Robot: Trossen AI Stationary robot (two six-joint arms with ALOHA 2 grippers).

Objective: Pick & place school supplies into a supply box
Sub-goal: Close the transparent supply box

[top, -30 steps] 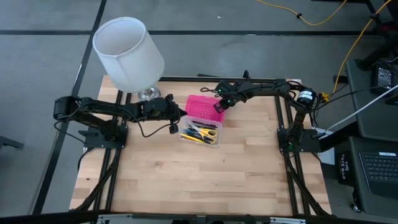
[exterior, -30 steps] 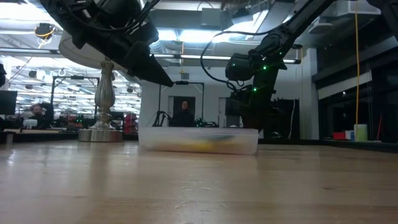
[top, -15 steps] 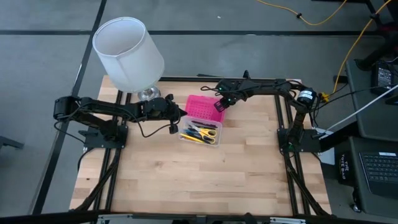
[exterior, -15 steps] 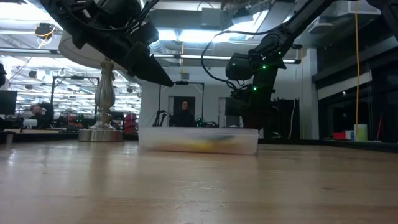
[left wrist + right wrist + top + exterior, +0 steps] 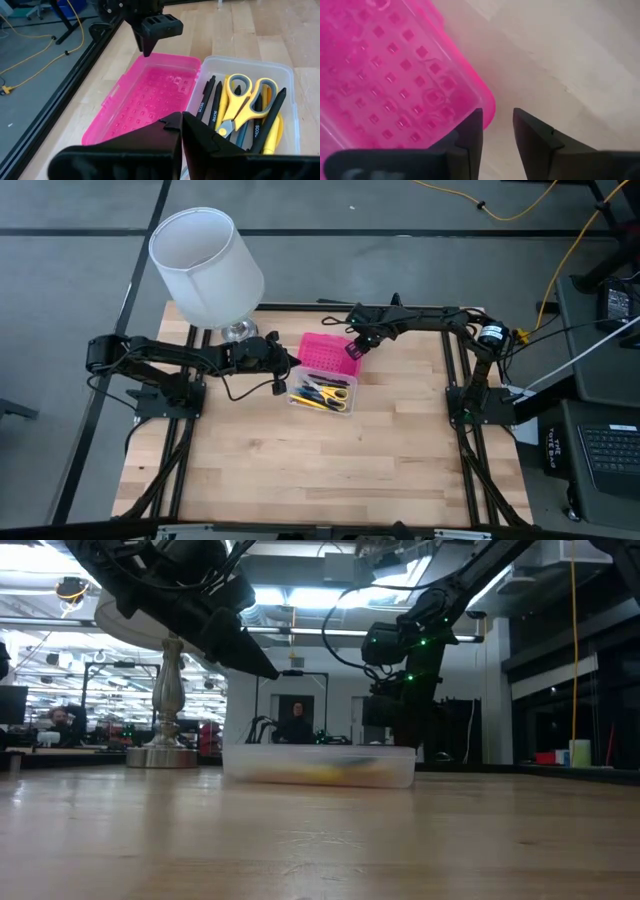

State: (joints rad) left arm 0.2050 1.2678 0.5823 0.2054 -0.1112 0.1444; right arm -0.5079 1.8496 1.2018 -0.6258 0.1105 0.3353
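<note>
A wooden table carries the whole scene, seen from above. At about 11 o'clock from the table's centre stands a lamp with a white lampshade on a silver base.

The left arm reaches in from 9 o'clock, and the left gripper hangs above the table at the 9 o'clock edge of the supply box, its two dark fingers pressed together with nothing between them. The right arm comes in from 2 o'clock; the right gripper hovers over the 3 o'clock corner of the pink lid, its fingers standing a little apart on either side of the lid's rim, and no contact with the lid can be made out.

The supply box lies open just above the table's centre: its pink dotted lid is folded flat toward 12 o'clock, and its clear base sits touching it on the 6 o'clock side.

The school supplies lie inside the clear base: yellow-handled scissors on top of several black pens and a yellow one.

In the low view a person shows far behind the table, in the room beyond.
</note>
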